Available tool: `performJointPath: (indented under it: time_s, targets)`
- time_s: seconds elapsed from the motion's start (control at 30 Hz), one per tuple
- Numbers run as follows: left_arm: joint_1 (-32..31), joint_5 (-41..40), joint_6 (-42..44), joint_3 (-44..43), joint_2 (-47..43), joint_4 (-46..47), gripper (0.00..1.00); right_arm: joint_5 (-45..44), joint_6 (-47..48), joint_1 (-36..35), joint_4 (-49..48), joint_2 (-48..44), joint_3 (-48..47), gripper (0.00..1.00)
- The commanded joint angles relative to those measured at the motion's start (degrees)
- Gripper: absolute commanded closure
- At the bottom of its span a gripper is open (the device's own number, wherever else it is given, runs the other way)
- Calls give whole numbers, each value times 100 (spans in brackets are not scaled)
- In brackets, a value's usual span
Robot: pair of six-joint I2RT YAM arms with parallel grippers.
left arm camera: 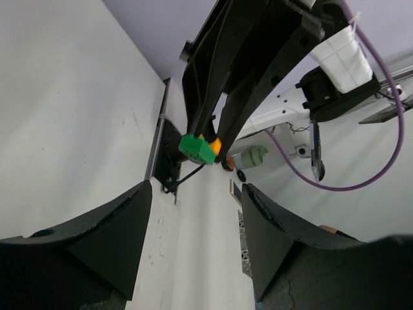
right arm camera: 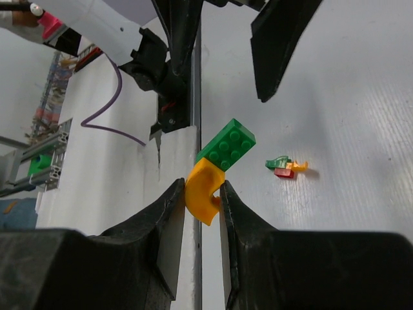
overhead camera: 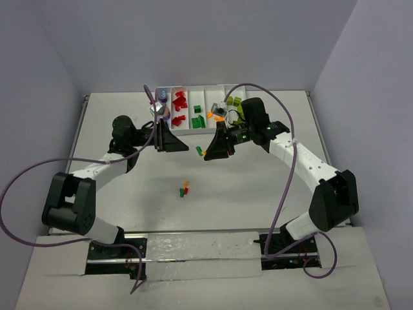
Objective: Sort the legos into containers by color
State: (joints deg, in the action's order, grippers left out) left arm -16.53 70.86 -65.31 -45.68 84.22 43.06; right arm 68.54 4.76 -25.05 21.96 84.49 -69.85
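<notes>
Overhead view of a white table (overhead camera: pixel 258 187) with a white tray (overhead camera: pixel 213 92) at its far edge, divided into five long compartments. From left to right the compartments held purple bricks (overhead camera: pixel 162 97), red bricks (overhead camera: pixel 179 101), dark green bricks (overhead camera: pixel 197 120), orange bricks (overhead camera: pixel 210 113) and lime bricks (overhead camera: pixel 235 102). The right arm partly hid the last two compartments.

Just in front of the tray's near rim, the two grippers faced each other almost tip to tip. The right gripper (right arm camera: pixel 202 188) was pinched narrow on a curved orange piece (right arm camera: pixel 205 197). A dark green studded brick (right arm camera: pixel 226 146) was stuck to that piece, tilted and pointing away from the fingers. The left gripper (left arm camera: pixel 197 190) stood wide, with its fingers well apart and nothing between them. It was aimed at the held pair, close to it but not touching.

Farther from the tray, toward the arm bases, a small cluster of loose bricks (overhead camera: pixel 184 189) in green, red and orange lay on the table.
</notes>
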Motion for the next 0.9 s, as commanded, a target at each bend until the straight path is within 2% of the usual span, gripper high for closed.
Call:
performJointPath:
  time_s: [0.0, 0.2, 0.37, 0.47, 0.63, 0.87]
  targets:
    - [-139, 79, -1854, -2, 348, 2596, 33, -34, 327, -167, 92, -55, -233, 100]
    - [-339, 77, -1789, -73, 551, 2559, 31, -21, 243, -228, 96, -40, -338, 100]
    - [-499, 68, -925, -204, 420, 1437, 32, -7, 227, -246, 107, -11, -389, 100]
    - [-559, 64, -717, -240, 337, 1271, 35, -7, 192, -262, 92, 8, -398, 100]
    - [-584, 42, -888, -217, 337, 1503, 41, -16, 137, -290, 32, 15, -380, 100]
    - [-588, 15, -1651, -168, 478, 2544, 49, -42, 89, -299, 0, 39, -371, 100]
